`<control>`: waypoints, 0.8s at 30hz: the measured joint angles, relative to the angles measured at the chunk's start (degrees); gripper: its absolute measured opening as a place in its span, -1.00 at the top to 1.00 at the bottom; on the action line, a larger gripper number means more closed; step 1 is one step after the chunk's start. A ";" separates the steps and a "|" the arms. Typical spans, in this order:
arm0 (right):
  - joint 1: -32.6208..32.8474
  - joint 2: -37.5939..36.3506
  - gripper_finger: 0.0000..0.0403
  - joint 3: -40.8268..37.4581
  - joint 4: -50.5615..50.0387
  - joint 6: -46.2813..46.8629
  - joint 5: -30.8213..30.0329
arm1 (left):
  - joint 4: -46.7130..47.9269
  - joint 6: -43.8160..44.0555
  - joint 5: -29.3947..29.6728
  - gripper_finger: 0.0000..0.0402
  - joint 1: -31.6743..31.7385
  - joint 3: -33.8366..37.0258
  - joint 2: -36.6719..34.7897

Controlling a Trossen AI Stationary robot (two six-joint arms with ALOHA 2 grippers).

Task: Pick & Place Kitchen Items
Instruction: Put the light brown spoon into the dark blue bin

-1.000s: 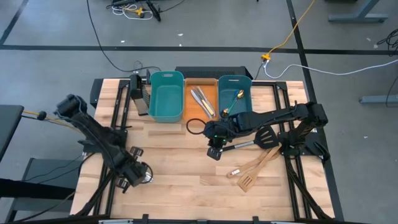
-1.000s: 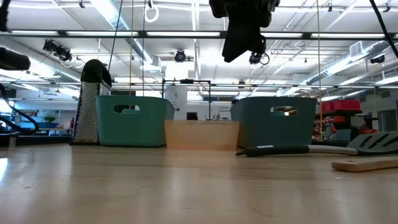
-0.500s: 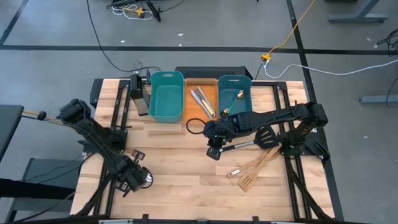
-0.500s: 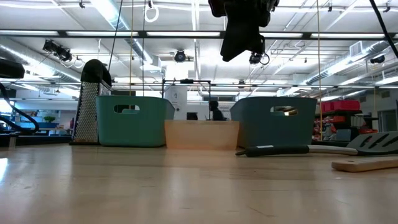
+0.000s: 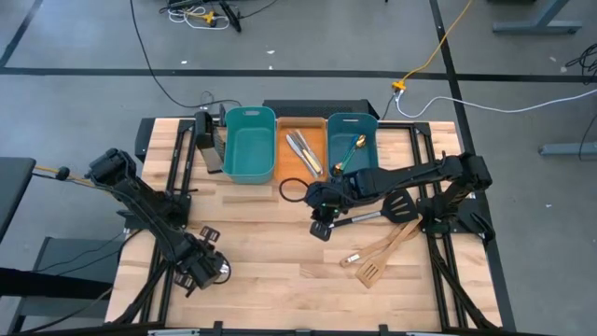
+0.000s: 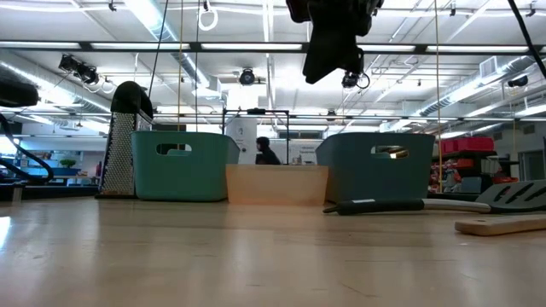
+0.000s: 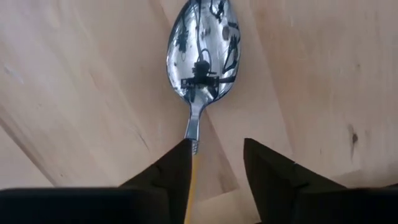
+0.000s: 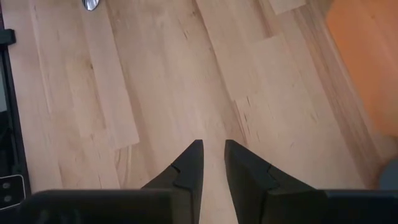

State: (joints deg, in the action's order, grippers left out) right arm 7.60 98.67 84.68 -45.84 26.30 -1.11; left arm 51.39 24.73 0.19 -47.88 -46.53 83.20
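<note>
A: From above, where is everything?

B: The left gripper is low at the near left of the wooden table, over something shiny. The right gripper hovers mid-table, just short of the orange bin that sits between two teal plastic bins. A black slotted spatula and two wooden spatulas lie on the right side of the table, and a gold spoon rests in the right-hand teal bin.

A: And at table height?

B: One dark gripper hangs high; by its place it should be the right one. The black spatula's handle lies flat before the bins.

A: The left wrist?

B: A polished silver spoon with a gold-toned handle lies flat on the boards. The fingers stand apart, the handle running beside one of them, not clamped.

A: The right wrist?

B: Fingers narrowly parted over bare boards, holding nothing.

A: How should the left arm do it?

B: I'd centre the handle between the fingers, go down to the wood, and close on the neck so the spoon doesn't swivel.
</note>
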 joint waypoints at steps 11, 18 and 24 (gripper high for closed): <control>1.72 0.00 0.62 0.00 0.04 0.00 -3.08 | -2.09 0.04 1.72 0.08 0.00 0.01 0.00; 3.15 0.00 0.62 0.00 0.06 0.22 -4.46 | -2.32 0.07 3.21 0.07 0.02 0.05 0.07; 3.96 0.00 0.62 0.01 0.11 0.22 -4.49 | -3.80 0.11 3.23 0.07 0.02 0.08 0.09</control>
State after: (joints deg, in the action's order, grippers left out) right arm 11.56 98.67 84.68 -45.74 26.52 -5.61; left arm 47.59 24.84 3.42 -47.86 -46.46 83.29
